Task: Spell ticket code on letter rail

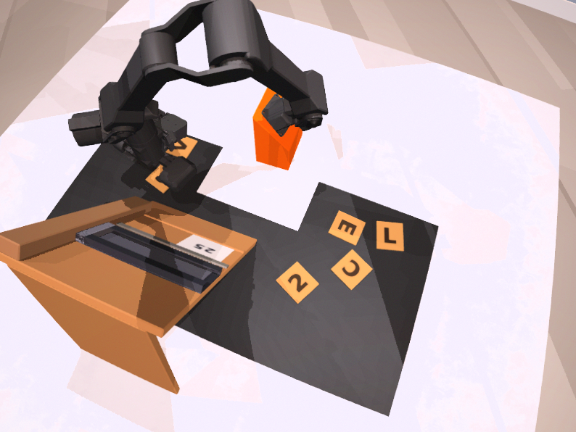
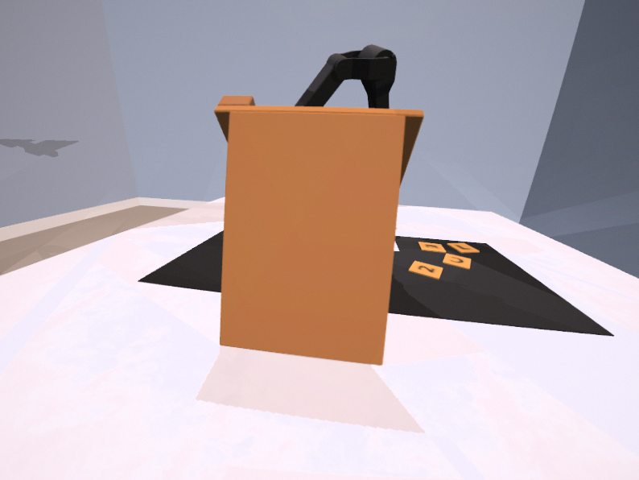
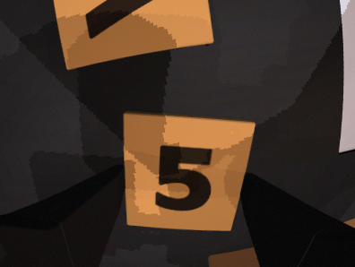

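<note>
My gripper [image 3: 184,178] is shut on the 5 tile [image 3: 144,208], one finger at each side; the digit faces the wrist camera upright. Whether the tile touches the mat is unclear. The tile marked 2 [image 1: 297,282] [image 2: 426,269] lies flat on the dark mat [image 1: 325,334] [image 2: 464,300]. The dark rail [image 1: 186,283] lies on the sloping orange board [image 1: 116,288] [image 2: 309,232], with no tile visible in it. The white ticket [image 1: 204,248] beside it bears what look like a 2 and a 5, seen upside down.
Tiles marked E [image 1: 346,227] [image 2: 431,246], L [image 1: 389,235] [image 2: 463,247] and C or U [image 1: 352,270] [image 2: 456,260] lie near the 2. Another tile [image 1: 188,146] [image 3: 134,45] lies close by my gripper. An orange block [image 1: 272,151] stands under the arm.
</note>
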Robot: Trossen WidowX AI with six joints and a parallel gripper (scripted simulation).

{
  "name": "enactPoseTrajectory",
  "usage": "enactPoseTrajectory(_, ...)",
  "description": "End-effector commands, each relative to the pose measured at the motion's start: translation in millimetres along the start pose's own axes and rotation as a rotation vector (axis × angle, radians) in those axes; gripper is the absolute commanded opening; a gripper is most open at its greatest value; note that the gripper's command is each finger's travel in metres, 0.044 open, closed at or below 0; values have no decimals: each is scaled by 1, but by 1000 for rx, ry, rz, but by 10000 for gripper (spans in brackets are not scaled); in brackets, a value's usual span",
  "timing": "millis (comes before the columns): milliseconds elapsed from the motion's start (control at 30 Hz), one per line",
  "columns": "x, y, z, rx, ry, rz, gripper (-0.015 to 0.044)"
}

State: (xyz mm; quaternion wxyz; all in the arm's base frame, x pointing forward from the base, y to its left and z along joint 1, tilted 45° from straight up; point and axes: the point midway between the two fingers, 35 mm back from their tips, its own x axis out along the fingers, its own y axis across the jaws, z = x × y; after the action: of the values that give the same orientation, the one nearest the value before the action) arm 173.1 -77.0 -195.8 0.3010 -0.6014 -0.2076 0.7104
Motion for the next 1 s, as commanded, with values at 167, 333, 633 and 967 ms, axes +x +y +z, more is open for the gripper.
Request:
enactPoseTrajectory(167,-6,0,0,2,1,0,0)
enactPoseTrajectory(333,-10,-1,-1,2,1,1,0)
enactPoseTrajectory(633,-16,-1,-1,2,1,1,0)
enactPoseTrajectory(967,-22,-2,-1,2,1,1,0)
